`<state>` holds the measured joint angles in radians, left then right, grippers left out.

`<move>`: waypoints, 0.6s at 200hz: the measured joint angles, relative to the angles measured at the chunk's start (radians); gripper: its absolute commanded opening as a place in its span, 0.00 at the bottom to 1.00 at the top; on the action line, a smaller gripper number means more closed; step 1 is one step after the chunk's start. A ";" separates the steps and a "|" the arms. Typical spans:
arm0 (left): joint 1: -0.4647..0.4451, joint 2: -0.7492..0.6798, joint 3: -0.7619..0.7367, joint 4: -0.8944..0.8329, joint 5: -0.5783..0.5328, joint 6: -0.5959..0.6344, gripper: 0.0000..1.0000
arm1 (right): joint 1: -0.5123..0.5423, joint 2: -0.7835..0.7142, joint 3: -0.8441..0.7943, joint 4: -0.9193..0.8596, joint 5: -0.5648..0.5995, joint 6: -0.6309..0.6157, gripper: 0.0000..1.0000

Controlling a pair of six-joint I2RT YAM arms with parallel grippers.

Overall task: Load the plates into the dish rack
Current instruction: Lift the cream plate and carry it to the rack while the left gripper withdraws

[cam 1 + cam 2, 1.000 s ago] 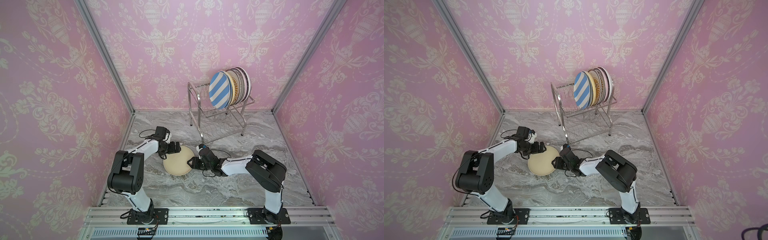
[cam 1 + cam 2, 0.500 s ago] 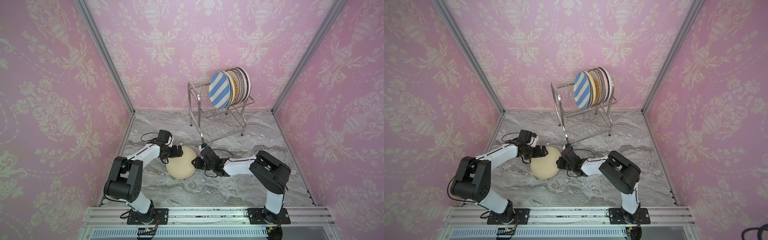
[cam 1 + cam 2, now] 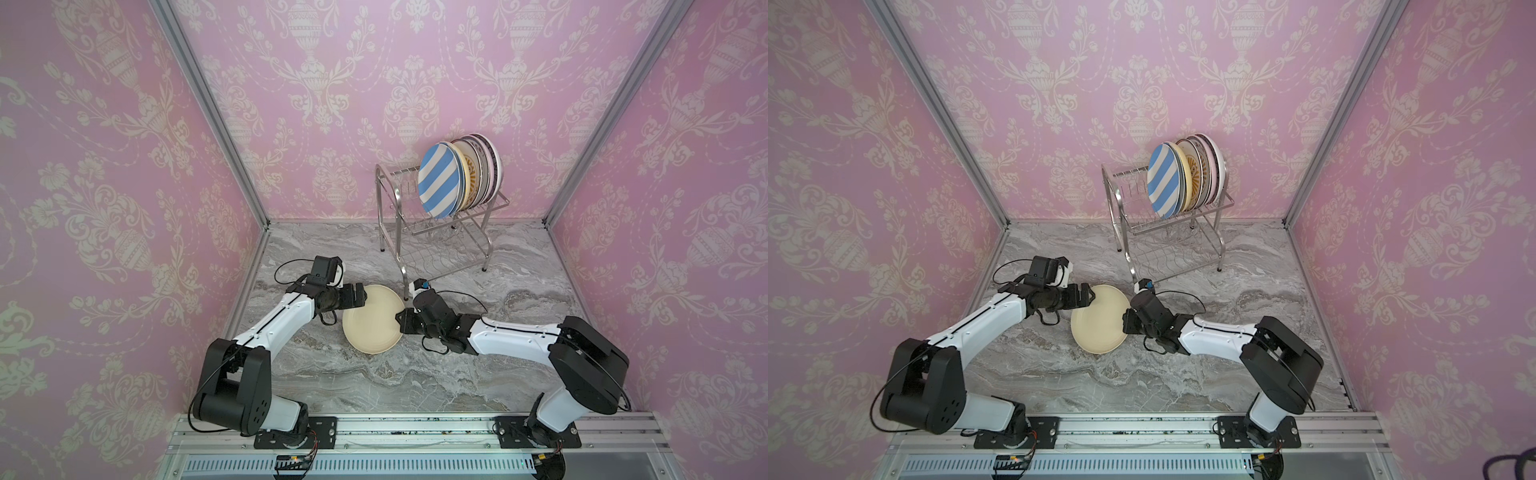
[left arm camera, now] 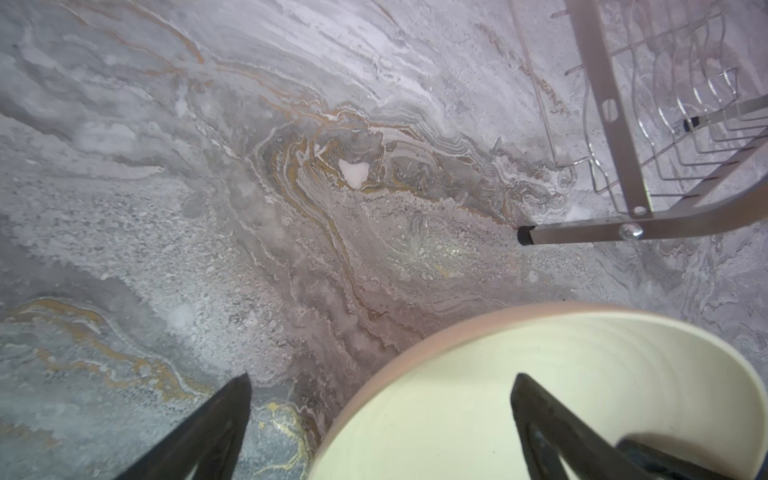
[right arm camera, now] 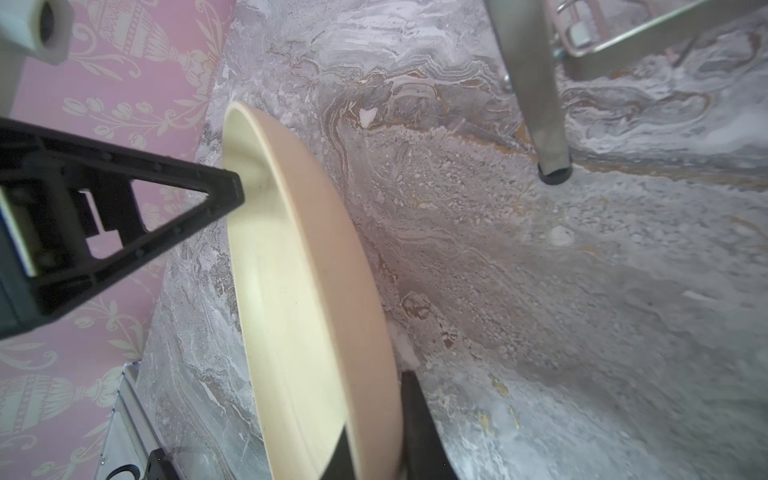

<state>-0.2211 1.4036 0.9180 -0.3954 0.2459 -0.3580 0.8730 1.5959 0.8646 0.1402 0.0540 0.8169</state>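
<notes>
Cream-yellow plate is pinched tight at its rim by the right gripper; left gripper gapes wide, straddling the opposite rim, gripping nothing.

The cream plate looks matt, the steel rack shiny, the tabletop marbled.

No text, label or number can be read anywhere
</notes>
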 measured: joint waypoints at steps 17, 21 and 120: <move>0.000 -0.060 0.032 -0.016 -0.026 0.005 0.99 | 0.005 -0.076 0.000 -0.113 0.043 -0.040 0.00; 0.000 -0.072 0.040 -0.019 -0.031 0.005 0.99 | 0.006 -0.098 0.000 -0.142 0.056 -0.053 0.00; 0.001 -0.192 0.121 0.043 -0.053 0.057 0.99 | 0.007 -0.605 0.454 -0.890 0.574 -0.379 0.00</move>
<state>-0.2199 1.2118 1.0386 -0.3523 0.1925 -0.3012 0.8799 0.9909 1.3186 -0.7502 0.6277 0.4381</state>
